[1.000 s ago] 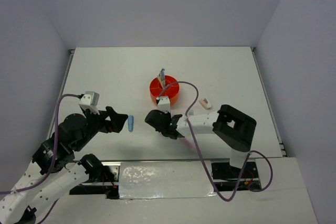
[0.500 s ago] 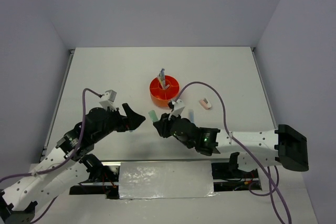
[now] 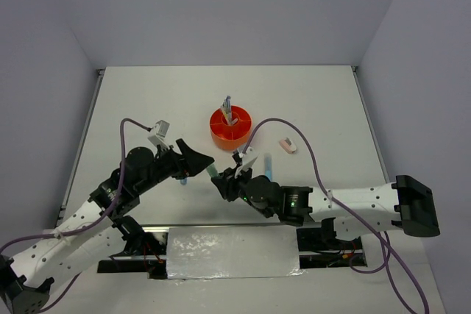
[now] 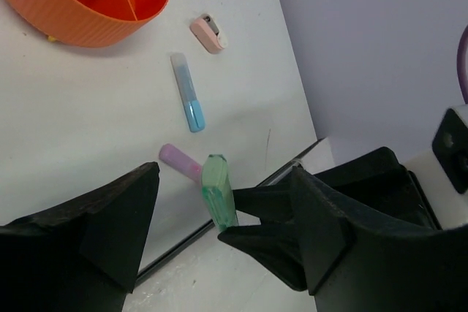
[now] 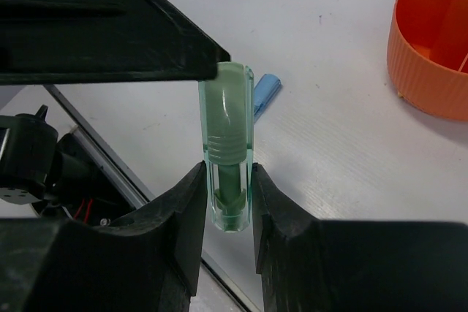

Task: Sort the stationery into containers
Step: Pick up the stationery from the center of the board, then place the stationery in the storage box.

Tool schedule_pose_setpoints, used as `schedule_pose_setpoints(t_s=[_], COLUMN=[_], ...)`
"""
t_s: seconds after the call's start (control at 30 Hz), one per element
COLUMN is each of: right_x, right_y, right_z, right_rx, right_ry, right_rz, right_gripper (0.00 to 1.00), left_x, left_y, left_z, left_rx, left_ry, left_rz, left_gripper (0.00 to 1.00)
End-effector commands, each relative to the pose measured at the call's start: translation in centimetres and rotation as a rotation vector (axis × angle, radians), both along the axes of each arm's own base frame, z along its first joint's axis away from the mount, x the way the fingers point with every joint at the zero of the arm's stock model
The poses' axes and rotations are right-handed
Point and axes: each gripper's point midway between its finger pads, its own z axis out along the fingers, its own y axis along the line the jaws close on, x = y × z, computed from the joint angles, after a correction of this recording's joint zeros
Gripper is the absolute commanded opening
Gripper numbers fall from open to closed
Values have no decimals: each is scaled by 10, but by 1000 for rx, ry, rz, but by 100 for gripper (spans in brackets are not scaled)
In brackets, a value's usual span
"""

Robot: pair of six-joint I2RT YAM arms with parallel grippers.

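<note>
Our right hand (image 5: 227, 180) clenches a stubby green marker (image 5: 227, 122), pale see-through plastic with a ribbed cap, above the near edge of the counter (image 5: 351, 107). Our left hand (image 4: 221, 177) is released, spread wide just beside it.

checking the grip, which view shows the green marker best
The right wrist view: the green marker fills the centre, clamped in the right gripper. The left wrist view shows it smaller, its lower end hidden by that gripper; the top view gives only a green sliver between the two arms.
</note>
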Motion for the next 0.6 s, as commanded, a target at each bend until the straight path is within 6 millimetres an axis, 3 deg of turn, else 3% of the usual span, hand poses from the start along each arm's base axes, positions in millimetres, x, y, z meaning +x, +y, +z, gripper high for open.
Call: schedule_pose_setpoints(t_s=[0.0,0.2,0.23,0.3,0.33,0.4,0.43,0.5,0.53,0.57], right_x=[1,5,6,6,7,6,2,0,0,3], right_y=[6,6,7,9,11,9,8,0,-10,-20], right_z=[40,48,48,49,49,47,56,53,65,61], right_rx=[92,92,86,77,67,59,97,118,159,150], right_ry=[-69,-92,-95,-100,-104,-105,-108,-104,-107,-89], right_rz=[-10,-33,-33,-32,-31,-26,-5,0,-10,-56], right_gripper=[15,15,15,17,18,25,39,64,79,99], left_x=[-1,-5,-5,-5,-5,-3,0,7,13,22], left_y=[-11,-18,-18,-19,-19,-24,-26,-26,-25,-24], left_z=[8,9,10,12,13,28,27,32,42,38], left_rx=[-57,-68,-69,-66,-57,-63,-29,11,36,70], left_ry=[-18,-15,-20,-29,-43,-91,-115,-148,-198,-201], left_rz=[-40,-84,-87,-94,-101,-124,-137,-125,-111,-91], left_gripper=[81,58,44,29,14,0,0,0,0,0])
